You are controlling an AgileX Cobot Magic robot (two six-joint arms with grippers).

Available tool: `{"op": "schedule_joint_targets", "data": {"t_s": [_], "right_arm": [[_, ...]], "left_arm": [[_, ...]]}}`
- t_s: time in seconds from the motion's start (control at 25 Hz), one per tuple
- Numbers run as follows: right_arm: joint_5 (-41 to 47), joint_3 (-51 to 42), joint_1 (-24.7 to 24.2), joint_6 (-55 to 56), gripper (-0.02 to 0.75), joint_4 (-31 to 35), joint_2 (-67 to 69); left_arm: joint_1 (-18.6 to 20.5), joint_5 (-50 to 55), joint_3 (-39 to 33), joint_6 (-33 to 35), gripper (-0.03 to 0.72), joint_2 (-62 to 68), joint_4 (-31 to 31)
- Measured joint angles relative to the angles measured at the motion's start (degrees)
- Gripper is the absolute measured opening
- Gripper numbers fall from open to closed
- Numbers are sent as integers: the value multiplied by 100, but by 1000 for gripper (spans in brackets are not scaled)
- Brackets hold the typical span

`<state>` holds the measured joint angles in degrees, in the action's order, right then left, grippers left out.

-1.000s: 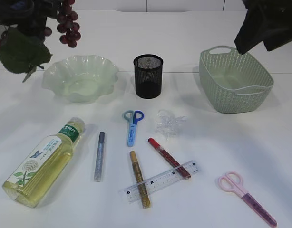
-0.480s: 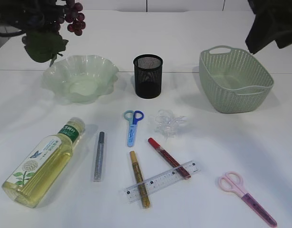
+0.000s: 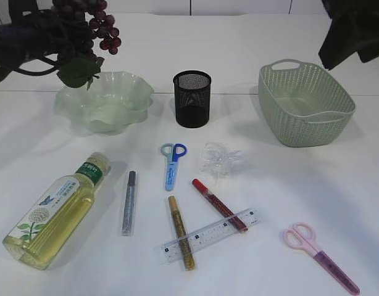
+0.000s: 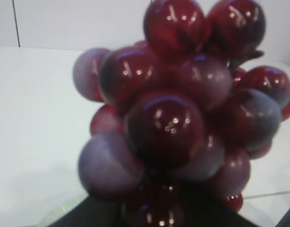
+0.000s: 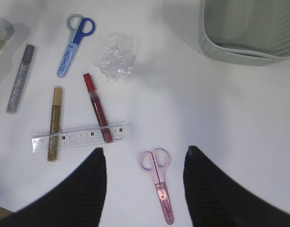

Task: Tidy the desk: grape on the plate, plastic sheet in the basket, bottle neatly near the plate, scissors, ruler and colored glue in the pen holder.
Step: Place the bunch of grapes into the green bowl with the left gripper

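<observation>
My left gripper (image 3: 50, 34) is shut on a dark red grape bunch (image 3: 94, 24) and holds it in the air above the back left rim of the wavy green plate (image 3: 140, 92). The grapes (image 4: 178, 113) fill the left wrist view. My right gripper (image 5: 142, 165) is open and empty, high above the pink scissors (image 5: 159, 182). The blue scissors (image 3: 172, 163), crumpled plastic sheet (image 3: 219, 159), ruler (image 3: 208, 235), silver glue (image 3: 128, 202), gold glue (image 3: 181, 231), red glue (image 3: 217, 203) and bottle (image 3: 57, 209) lie on the table.
The black mesh pen holder (image 3: 192, 98) stands between the plate and the green woven basket (image 3: 304, 105) at the back right. The ruler lies across the gold and red glue sticks. The pink scissors (image 3: 319, 256) lie at the front right.
My left arm has carried the grape bunch to the right, closer over the plate. My right arm moved slightly at first, then stayed still.
</observation>
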<state>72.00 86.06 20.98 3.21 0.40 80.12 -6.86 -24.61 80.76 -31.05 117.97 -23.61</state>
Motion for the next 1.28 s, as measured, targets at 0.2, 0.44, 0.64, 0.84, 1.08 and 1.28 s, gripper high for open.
{"op": "schedule_joint_targets", "data": {"t_s": [0.2,0.44,0.64,0.84,1.08,1.28], "right_arm": [[0,0,0,0,419,0,0],[-10,0,0,0,419,0,0],[-10,0,0,4,419,0,0],[-10,0,0,4,419,0,0],[-10,0,0,4,419,-40,0],[-10,0,0,4,419,-71,0]], "left_arm": [[12,-266,419,0,139,594,26],[12,-395,509,0,159,987,252],[12,-385,513,0,197,1093,286],[12,-385,513,0,244,1093,286],[12,-385,513,0,254,1093,286],[12,-385,513,0,260,1093,222]]}}
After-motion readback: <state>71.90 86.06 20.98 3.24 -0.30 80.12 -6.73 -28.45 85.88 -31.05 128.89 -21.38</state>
